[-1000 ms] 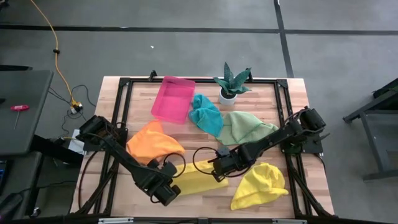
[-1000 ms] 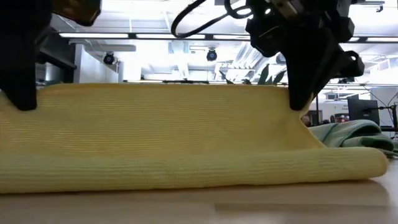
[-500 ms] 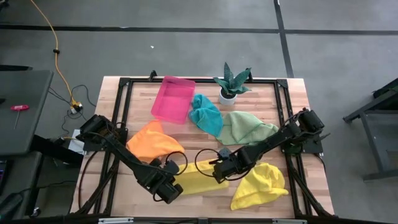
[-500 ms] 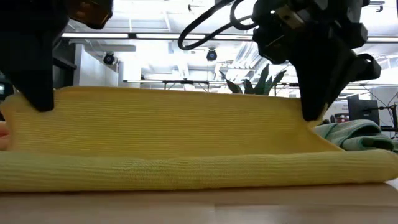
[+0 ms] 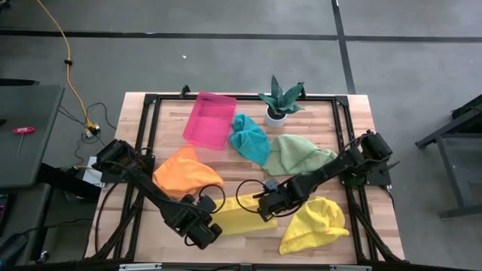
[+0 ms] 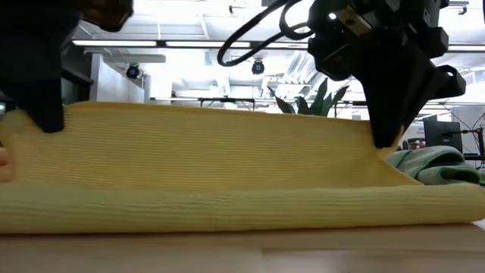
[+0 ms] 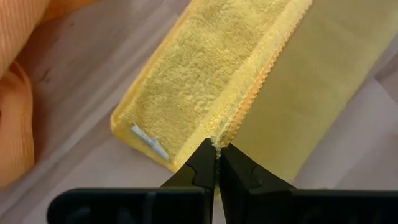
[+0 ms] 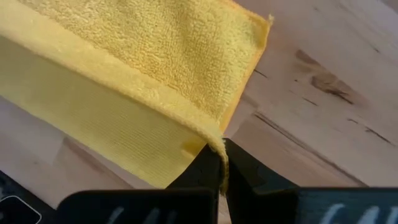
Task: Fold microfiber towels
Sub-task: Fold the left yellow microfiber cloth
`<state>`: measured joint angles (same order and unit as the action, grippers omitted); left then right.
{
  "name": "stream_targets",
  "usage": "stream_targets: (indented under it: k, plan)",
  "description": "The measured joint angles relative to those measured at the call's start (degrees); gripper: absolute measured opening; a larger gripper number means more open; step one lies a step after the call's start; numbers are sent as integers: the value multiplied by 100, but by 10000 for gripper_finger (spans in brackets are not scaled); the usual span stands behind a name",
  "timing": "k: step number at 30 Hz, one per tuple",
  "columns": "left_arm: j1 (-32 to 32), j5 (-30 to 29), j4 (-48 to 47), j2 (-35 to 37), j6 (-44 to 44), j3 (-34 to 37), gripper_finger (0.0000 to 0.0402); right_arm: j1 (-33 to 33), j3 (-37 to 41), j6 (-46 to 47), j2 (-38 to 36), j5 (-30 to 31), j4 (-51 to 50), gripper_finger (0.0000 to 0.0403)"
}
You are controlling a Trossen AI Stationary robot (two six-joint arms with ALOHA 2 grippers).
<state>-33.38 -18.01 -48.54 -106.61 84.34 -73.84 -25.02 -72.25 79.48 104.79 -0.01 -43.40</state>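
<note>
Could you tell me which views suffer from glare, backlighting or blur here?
Low view: bright ceiling lights backlight the scene, so both arms read as silhouettes above the yellow towel. High view: evenly lit, sharp. Left wrist view: left gripper sharp on the towel hem. Right wrist view: right gripper slightly soft.

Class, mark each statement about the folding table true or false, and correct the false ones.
1. Both grippers pinch an edge of the same yellow towel. True: left gripper, right gripper.
2. The pink tray holds the teal towel. False: the towel lies on the table beside the tray.
3. A potted plant stands at the table's far edge. True.
4. The orange towel is neatly folded. False: it lies crumpled.
5. Only one yellow towel is on the table. False: a second yellow towel lies crumpled near the right arm.
</note>
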Motion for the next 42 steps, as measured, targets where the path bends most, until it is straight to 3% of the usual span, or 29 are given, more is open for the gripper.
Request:
stream_targets:
  k: [8,15,25,30,37,42]
  plan:
    - [38,-15,8,0,-249,0,5,-2,0,69,0,73,-21,0]
    - [37,-19,-66,0,-311,0,45,0,0,148,0,85,-37,7]
    - [37,92,-822,0,-654,-42,122,2,2,-155,-9,219,-206,126]
    - [48,73,-1304,179,-935,-46,155,61,4,-490,-119,367,-309,162]
    - [-38,-682,-1840,968,-968,-44,173,107,4,-1274,-576,477,-621,168]
    - [-530,-1518,-897,1775,-986,274,173,-220,4,-1539,-726,496,-1392,168]
